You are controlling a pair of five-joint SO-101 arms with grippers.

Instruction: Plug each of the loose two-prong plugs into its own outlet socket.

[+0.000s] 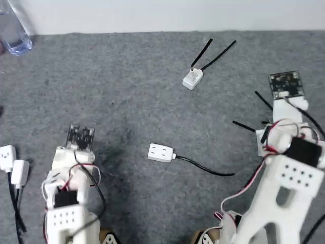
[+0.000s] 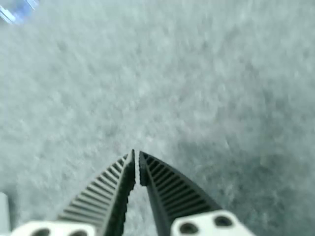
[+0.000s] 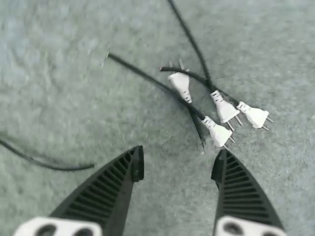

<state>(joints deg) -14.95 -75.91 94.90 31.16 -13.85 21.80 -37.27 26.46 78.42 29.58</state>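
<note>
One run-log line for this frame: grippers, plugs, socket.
left gripper: shut, empty, over carpet | right gripper: open, empty, by plugs | plugs: four, loose | socket: mid-table, nothing plugged in

arms white | left claw, right claw black ribbed | wires red, black

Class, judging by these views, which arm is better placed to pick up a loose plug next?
Probably the right: the right gripper is open just by the loose plugs; the left gripper is shut over carpet.
</note>
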